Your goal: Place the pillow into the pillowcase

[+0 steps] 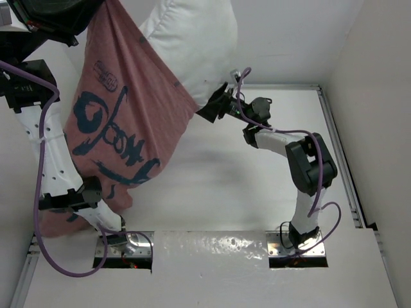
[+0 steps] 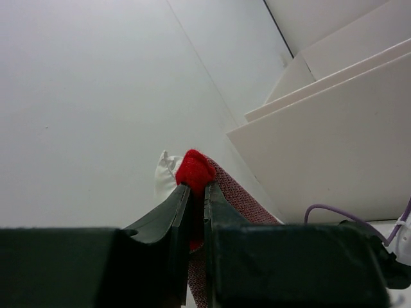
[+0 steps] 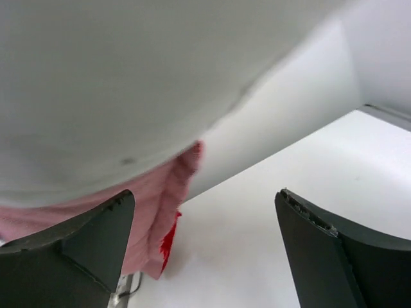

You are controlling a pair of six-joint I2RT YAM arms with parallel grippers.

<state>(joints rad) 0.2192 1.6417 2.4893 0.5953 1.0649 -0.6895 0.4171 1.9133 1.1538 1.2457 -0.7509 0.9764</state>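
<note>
Pillowcase and pillow blocking 10 to 12 o'clock, table open toward 3 o'clock, wall beyond.

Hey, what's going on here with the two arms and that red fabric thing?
The left gripper is shut on a red edge of the pillowcase, holding it up in the air. The white pillow sits partly inside, one end sticking out. The right gripper is open beside that exposed end, gripping nothing.

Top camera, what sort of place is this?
Probably a lab test cell: a white table boxed in by plain white panels, with left arm and right arm bolted at its near edge.
</note>
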